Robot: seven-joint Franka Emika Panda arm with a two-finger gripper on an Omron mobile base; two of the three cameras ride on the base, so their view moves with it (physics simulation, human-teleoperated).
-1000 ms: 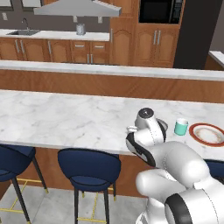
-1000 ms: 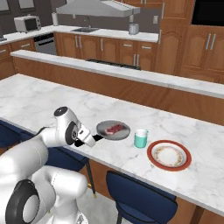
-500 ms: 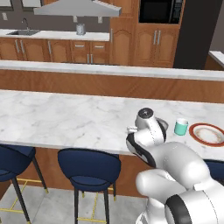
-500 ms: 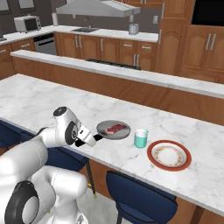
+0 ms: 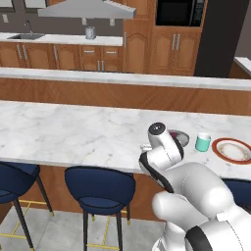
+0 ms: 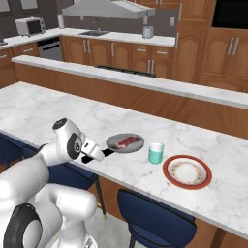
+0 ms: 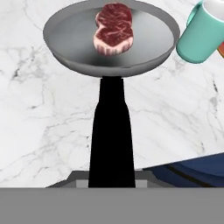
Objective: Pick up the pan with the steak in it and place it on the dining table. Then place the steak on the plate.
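We have the claw [image 6: 102, 154] pinching the black handle of the pan [image 6: 125, 143], fingers out of sight under the handle in the hand view, so we judge the grip from the handle running straight into the hand. Pan sits straight ahead of the claw, over the dining table [image 6: 43, 109] near its front edge; we cannot tell whether the base is touching the marble or just above it. The steak [image 7: 113, 28] lies in the far half of the pan, away from the claw. Teal cup [image 6: 155, 153] is just beside the pan's rim, ahead and to the claw's right; the plate [image 6: 187, 171] is beyond the cup, further right. Blue stool [image 5: 99, 184] below, under the table edge. Risks as we judge them: pan is held at the handle's end only, so it could droop or twist in the grip and tip the steak out; letting go before the base is flat on the table could make it drop and slide. Any sideways shift right would knock the cup. Pan is close to the table edge, so a release too near could leave the handle overhanging. Cup also sits in the path from pan to plate for the steak move.
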